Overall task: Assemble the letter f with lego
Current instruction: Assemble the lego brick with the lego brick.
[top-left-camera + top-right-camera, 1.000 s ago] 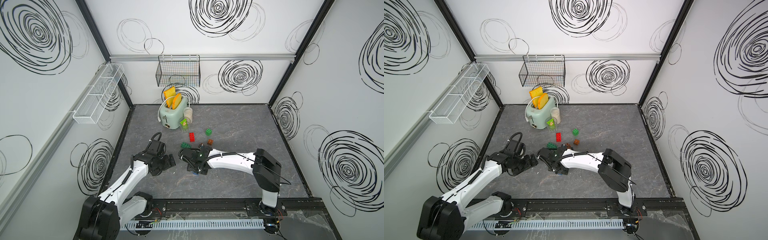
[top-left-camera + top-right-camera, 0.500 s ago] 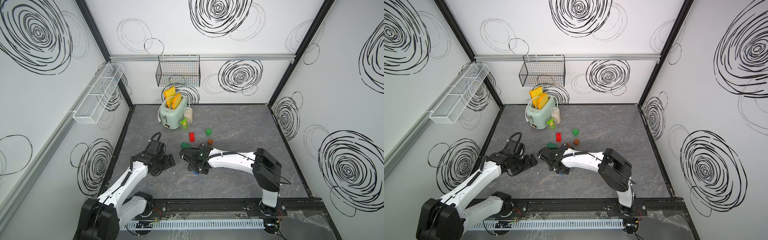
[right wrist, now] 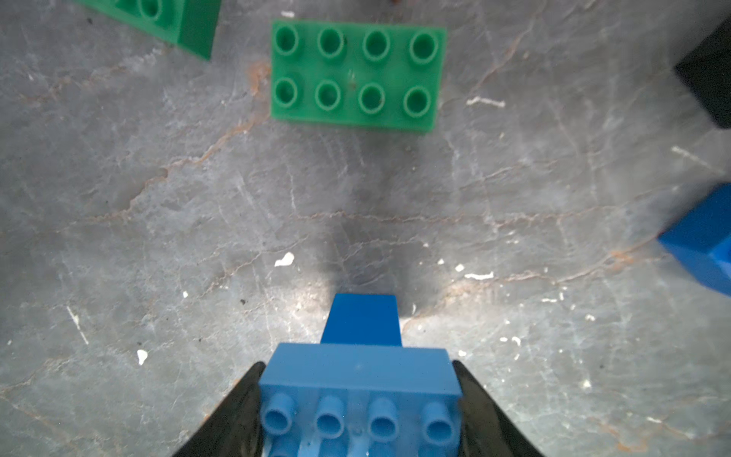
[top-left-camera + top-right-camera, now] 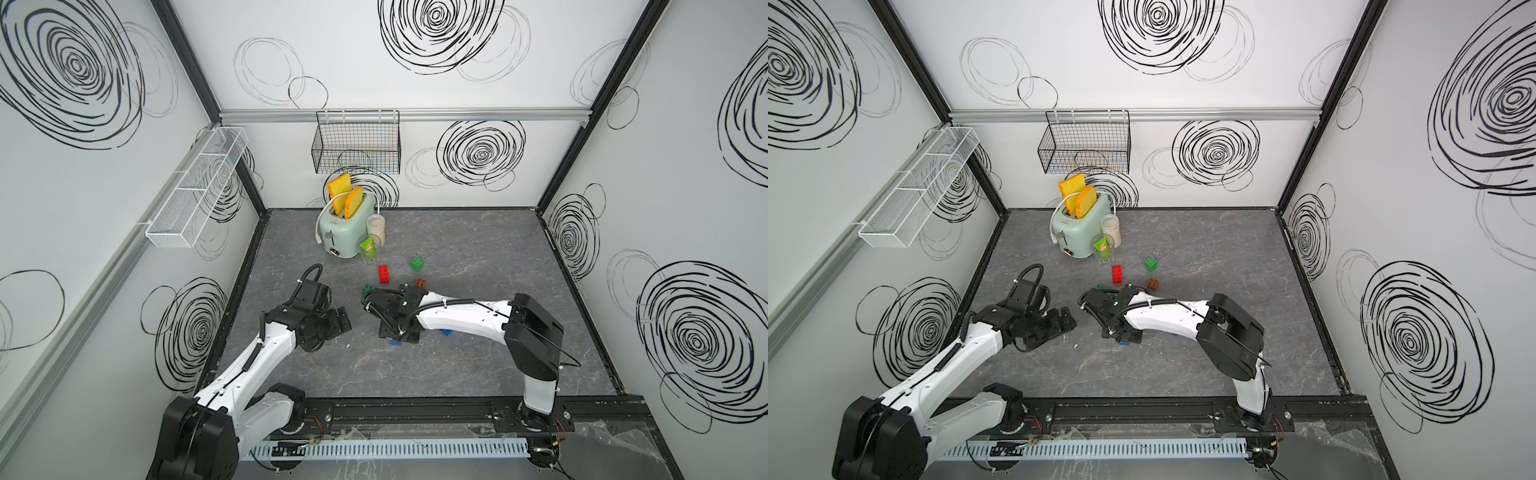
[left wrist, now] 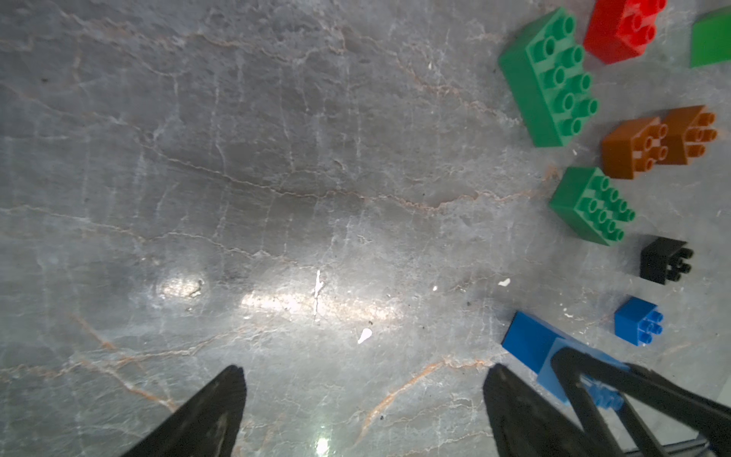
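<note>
My right gripper [image 3: 358, 395] is shut on a light blue oblong lego brick [image 3: 358, 380], which sits across a dark blue brick [image 3: 364, 320] standing on the floor. In a top view this right gripper [image 4: 397, 332] points down at mid-floor. My left gripper [image 5: 362, 376] hangs open over bare floor, just left of that stack [image 5: 530, 340]. Loose lego lies beyond: a green oblong [image 5: 548, 79], a red one [image 5: 621, 29], two orange-brown squares [image 5: 633, 148], another green [image 5: 591, 205], a black [image 5: 664, 261] and a small dark blue square [image 5: 637, 320].
A mint toaster [image 4: 345, 226] with toast, a jar [image 4: 376, 226] and a glass cup [image 4: 370, 249] stand at the back of the floor. A black wire basket [image 4: 357, 143] and a white mesh shelf [image 4: 199, 187] hang on the walls.
</note>
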